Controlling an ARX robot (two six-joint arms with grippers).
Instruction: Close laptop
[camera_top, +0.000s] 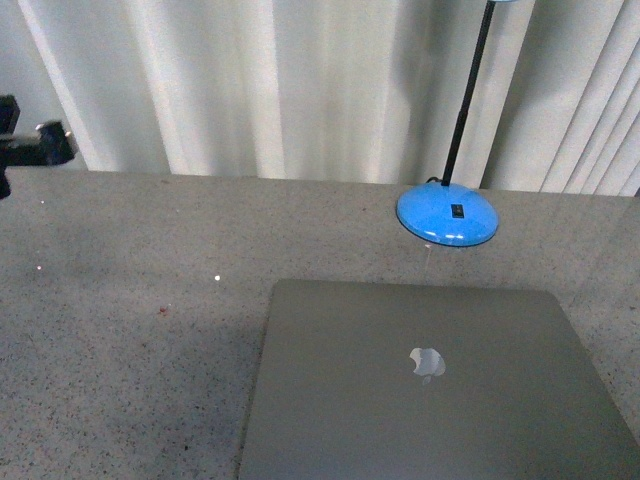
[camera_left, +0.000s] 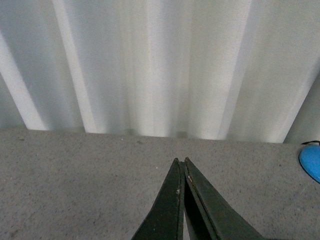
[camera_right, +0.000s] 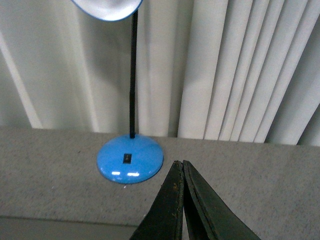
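The silver-grey laptop (camera_top: 430, 385) lies flat on the grey table with its lid down and the apple logo facing up, at the near right of the front view. Its far edge shows as a pale strip in the right wrist view (camera_right: 65, 229). Part of my left arm shows at the left edge of the front view. My left gripper (camera_left: 180, 162) is shut and empty, above bare tabletop, pointing toward the curtain. My right gripper (camera_right: 179, 163) is shut and empty, above the table beyond the laptop's far edge, beside the lamp base.
A blue desk lamp base (camera_top: 447, 214) with a black stem stands behind the laptop; it also shows in the right wrist view (camera_right: 130, 159). A black part of my left arm shows at the far left table edge. White curtains (camera_top: 280, 80) hang behind the table (camera_top: 120, 300).
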